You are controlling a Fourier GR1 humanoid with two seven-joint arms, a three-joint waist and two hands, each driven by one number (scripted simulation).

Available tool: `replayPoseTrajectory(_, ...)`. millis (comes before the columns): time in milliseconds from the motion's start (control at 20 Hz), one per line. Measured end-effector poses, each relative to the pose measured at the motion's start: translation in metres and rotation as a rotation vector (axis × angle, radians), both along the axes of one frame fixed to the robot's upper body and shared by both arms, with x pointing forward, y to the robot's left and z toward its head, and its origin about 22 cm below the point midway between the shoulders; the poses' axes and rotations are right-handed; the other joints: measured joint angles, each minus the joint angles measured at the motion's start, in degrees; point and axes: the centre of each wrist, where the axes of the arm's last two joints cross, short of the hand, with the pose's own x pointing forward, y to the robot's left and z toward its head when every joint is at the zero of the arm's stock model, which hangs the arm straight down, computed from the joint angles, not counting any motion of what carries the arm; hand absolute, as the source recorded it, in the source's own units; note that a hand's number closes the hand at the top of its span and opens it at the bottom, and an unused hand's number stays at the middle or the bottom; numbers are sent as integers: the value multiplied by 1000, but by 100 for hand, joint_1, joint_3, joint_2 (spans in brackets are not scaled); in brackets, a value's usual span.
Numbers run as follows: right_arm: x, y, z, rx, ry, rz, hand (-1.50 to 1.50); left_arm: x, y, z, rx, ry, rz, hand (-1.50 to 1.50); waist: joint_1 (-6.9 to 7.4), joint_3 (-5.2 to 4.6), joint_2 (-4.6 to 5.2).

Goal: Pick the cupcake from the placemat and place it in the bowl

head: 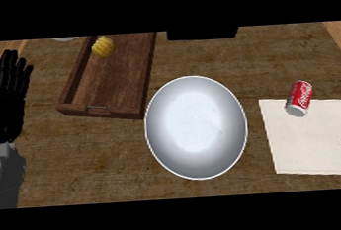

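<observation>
Counter: brown woven-looking top (96, 161) fills the view, with lighter wood strips at the far left and far right edges.
Bowl: wide white bowl (195, 127) at the centre, seen from above as a tall oval with a thin pale rim; nothing lies in it.
Placemat: pale square mat (314, 143) at 3 o'clock from the bowl, near it but apart, running out of the right edge.
Can: red soda can (299, 97) lying tilted on the mat's far left corner, its silver end toward the viewer. It is the only thing on the mat; no cupcake shows there.
Tray: dark wooden tray (112, 76) at 11 o'clock from the bowl, long side running away from the viewer, a small metal handle on its near wall; its near right corner is just beside the bowl's rim.
Yellow item: small ridged yellow thing (103, 46) in the tray's far end; what it is I cannot tell.
Dark block: black object (202, 34) at 12 o'clock, cut by the top.
Left hand: black hand (3, 105) at 9 o'clock by the left edge, fingers straight and pointing up, holding nothing, grey forearm below it.
Right hand: not visible.
</observation>
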Motion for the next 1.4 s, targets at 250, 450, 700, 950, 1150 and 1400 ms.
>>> replayPoseTrajectory(250,22,30,11,130,12,82,150,0,3,-6,0,12,14,0,-96,-12,-44)
replayPoseTrajectory(450,38,59,26,177,46,145,150,-2,3,-4,2,16,26,0,-148,-16,-83)
replayPoseTrajectory(700,58,111,47,201,113,219,150,-4,12,1,7,25,39,0,-209,-19,-119)
replayPoseTrajectory(950,69,175,46,185,193,304,150,-10,19,-1,11,30,51,0,-268,-18,-133)
replayPoseTrajectory(1150,66,227,40,157,266,368,150,-13,21,-7,11,26,62,0,-320,-16,-133)
replayPoseTrajectory(1400,45,275,12,128,361,432,150,-13,18,-4,7,19,61,0,-322,-10,-111)
